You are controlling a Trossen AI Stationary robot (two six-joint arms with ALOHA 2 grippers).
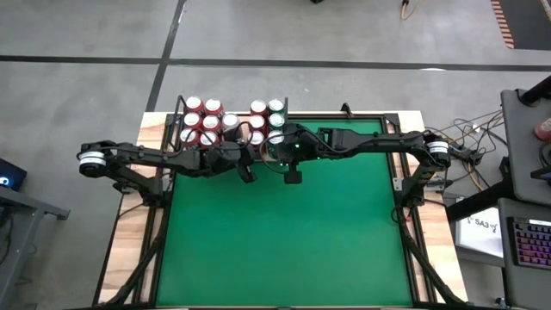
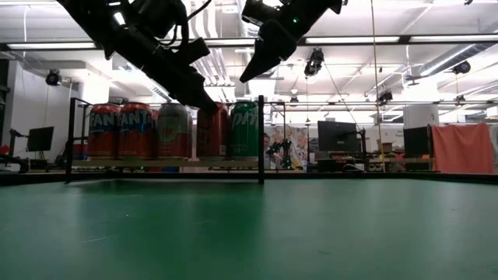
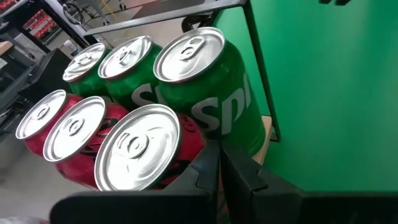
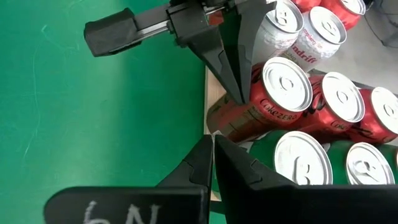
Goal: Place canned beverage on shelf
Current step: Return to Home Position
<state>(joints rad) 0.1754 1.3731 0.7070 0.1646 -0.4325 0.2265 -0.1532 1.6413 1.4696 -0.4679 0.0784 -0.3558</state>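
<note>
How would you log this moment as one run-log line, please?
cans upright on shelf | left gripper shut, empty, raised at shelf front | right gripper shut, empty, beside it

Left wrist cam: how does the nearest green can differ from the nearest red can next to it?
Colour: the green can has a green body with white lettering; the red can is red with dark lettering. Place: the green can stands at the shelf's corner by the black upright rod; the red can stands in the next row, away from that rod. Shared: both upright, same shape, silver tops, tabs unopened.
</note>
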